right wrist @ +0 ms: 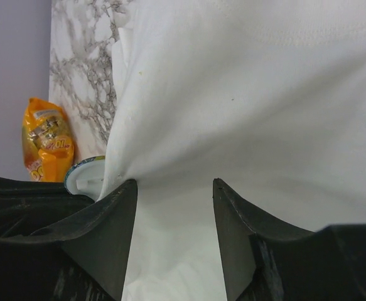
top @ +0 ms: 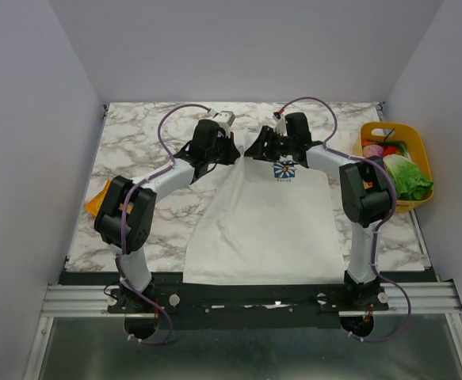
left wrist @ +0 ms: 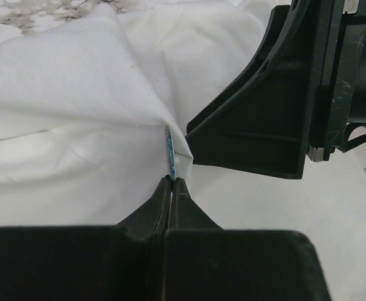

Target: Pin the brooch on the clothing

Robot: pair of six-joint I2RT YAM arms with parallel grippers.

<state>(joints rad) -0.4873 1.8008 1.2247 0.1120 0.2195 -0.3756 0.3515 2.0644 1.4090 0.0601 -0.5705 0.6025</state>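
Observation:
The white T-shirt [top: 266,229] lies flat on the marble table, its blue flower print [top: 284,169] just below my right gripper [top: 256,148]. Both grippers meet at the shirt's upper left edge. My left gripper [left wrist: 171,179] is shut on the brooch [left wrist: 169,150], a thin disc seen edge-on with a blue-green rim, pressed against bunched white cloth [left wrist: 57,94]. In the right wrist view the brooch [right wrist: 82,179] shows a white face beside the left finger [right wrist: 107,219]. My right gripper [right wrist: 173,185] stands open astride a raised fold of shirt [right wrist: 264,94].
A yellow basket [top: 418,150] with lettuce and toy food stands at the table's right edge. An orange snack packet [top: 96,202] lies at the left edge, and that packet [right wrist: 44,147] also shows in the right wrist view. Grey walls close three sides.

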